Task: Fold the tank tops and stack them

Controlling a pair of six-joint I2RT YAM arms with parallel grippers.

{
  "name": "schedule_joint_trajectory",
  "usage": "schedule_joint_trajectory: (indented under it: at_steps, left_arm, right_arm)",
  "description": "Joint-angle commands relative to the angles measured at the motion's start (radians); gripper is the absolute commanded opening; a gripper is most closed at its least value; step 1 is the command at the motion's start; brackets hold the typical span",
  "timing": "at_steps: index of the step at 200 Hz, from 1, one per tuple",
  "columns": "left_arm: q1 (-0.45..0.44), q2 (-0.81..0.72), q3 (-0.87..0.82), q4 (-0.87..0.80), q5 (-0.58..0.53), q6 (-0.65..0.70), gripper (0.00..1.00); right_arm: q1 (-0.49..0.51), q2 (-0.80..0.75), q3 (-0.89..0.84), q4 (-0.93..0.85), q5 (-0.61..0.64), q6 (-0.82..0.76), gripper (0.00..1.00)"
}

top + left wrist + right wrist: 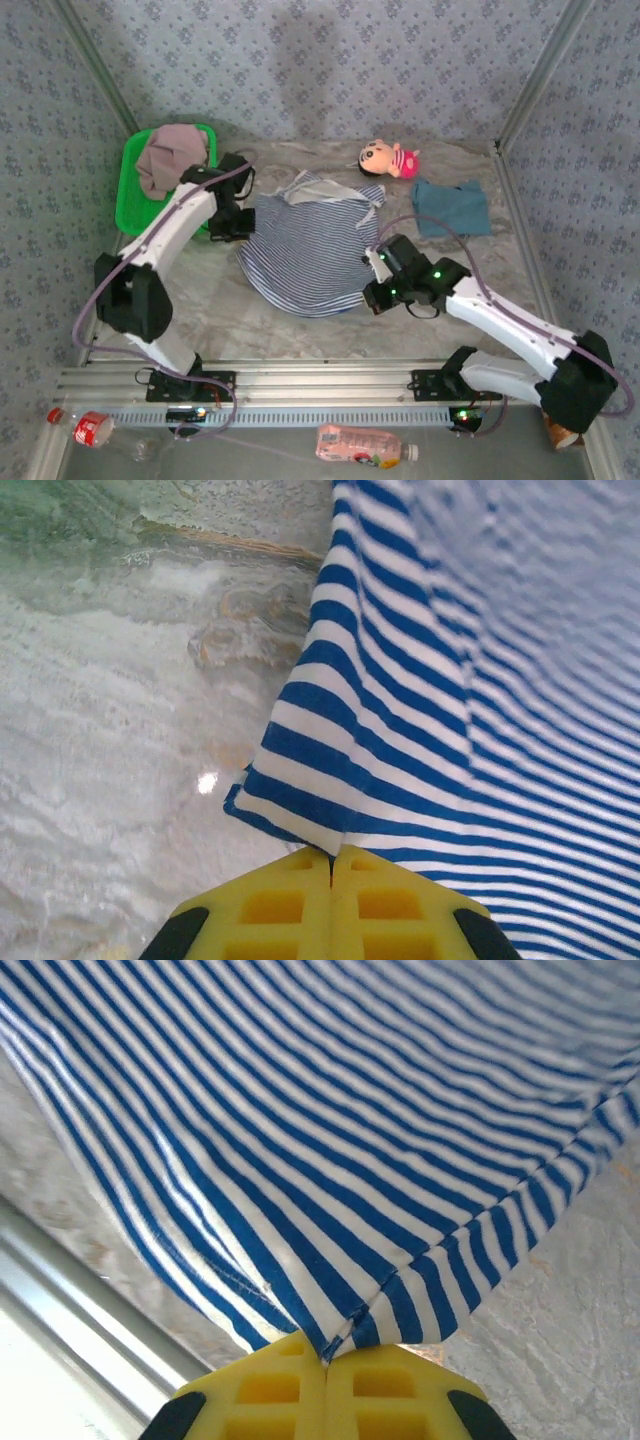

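Yellow-fingered left gripper: jaws pinched on striped tank top side edge, frame centre.
Right gripper: clamped on its opposite hem corner.
Teal top: upper right.
Mauve top: green tray, upper left.
Handling: lift both corners level and keep the cloth taut.

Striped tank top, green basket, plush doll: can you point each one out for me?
striped tank top (pixel 305 255): overhead view, middle of its body.
green basket (pixel 127 190): overhead view, its left rim.
plush doll (pixel 377 156): overhead view, its head.
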Motion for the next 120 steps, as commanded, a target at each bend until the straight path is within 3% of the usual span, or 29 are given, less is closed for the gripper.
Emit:
schedule_joint_trajectory:
  at_steps: [1,43,70,98,120]
  left_arm:
    - [-0.01,-0.025,0.053,-0.09,0.1,-0.035,0.01]
    - [-0.025,0.29,0.188,0.01,0.19,0.041,0.06]
    - [-0.052,0.545,0.427,0.013,0.188,0.077,0.12]
    - [-0.07,0.737,0.673,-0.01,0.19,0.083,0.32]
    - [-0.086,0.791,0.79,-0.076,0.129,0.103,0.45]
  right_arm:
    - [-0.059,-0.066,0.046,-0.045,-0.072,-0.028,0.0]
    - [-0.214,0.015,0.037,-0.028,-0.128,-0.032,0.0]
    - [-0.312,0.114,0.015,0.021,-0.145,-0.016,0.0]
    - [-0.392,0.165,-0.016,0.075,-0.138,0.028,0.0]
    - [-0.418,0.197,-0.031,0.075,-0.118,0.037,0.0]
